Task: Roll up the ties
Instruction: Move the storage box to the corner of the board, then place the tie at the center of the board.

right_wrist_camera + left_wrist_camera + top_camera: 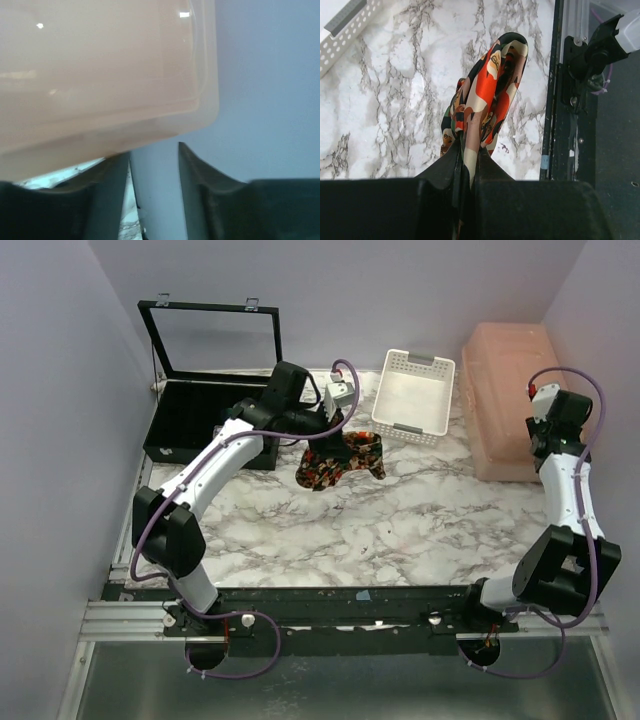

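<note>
Where the left gripper [468,159] clamps the floral tie [490,90], the pinched end is hidden between its fingers. Tie bunched over marble table [395,100], centre of top view. Right gripper [155,152] parted, empty, at lower edge of pink bin [100,75]; finger bases cut off.

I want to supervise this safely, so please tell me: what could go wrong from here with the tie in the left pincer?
1. The left pincer grips the tie only at a bunched fold; it might slip out or unfold.
2. The right pincer stands open and empty by the pink box, far from the tie, so rolling may lack a second hold.
3. The white basket is close; a swing could snag the tie.
</note>
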Robot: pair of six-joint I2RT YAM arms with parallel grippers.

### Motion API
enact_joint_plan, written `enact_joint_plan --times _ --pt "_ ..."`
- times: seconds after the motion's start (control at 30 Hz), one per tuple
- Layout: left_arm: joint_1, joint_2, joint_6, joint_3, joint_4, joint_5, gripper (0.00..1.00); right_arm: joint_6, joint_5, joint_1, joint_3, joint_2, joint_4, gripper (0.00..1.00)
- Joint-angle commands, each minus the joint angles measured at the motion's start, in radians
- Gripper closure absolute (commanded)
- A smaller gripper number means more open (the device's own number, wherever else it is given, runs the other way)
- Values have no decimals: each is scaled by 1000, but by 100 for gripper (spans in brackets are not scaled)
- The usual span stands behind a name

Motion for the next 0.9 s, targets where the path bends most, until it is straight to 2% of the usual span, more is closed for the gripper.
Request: enact_joint_plan --times 0.0,0.07,0.17,0.2,0.27,0.37,0.4,0.5,0.63,0.73,0.87 --pt "-3 -32 87 -12 -95 15 100 44 -296 3 126 -23 -186 48" --pt "-18 -15 97 -7 -124 16 100 23 -420 3 161 -57 -323 35" --pt "-56 15 106 1 -153 10 100 -14 -582 3 194 -128 -513 21" --pt "-70 32 102 10 -158 -3 94 -15 -627 3 201 -155 -562 18" --pt "-78 71 47 40 -145 -23 60 -30 -739 3 218 -199 -667 11" --pt "-17 113 -30 100 -132 -65 22 -53 -912 3 241 -235 -809 5" --pt "17 109 -32 110 -134 -60 3 -59 -947 4 245 -235 -848 5" --pt "85 39 78 76 -174 -68 2 -71 -1017 3 220 -211 -909 5" --pt "97 -130 323 -127 -218 -167 2 -117 -1084 6 142 -143 -962 10" --pt "91 -231 423 -251 -231 -183 2 -125 -1108 10 80 -98 -942 15" --pt "-33 -248 509 -313 -236 -285 4 -102 -1116 26 31 -69 -916 19"
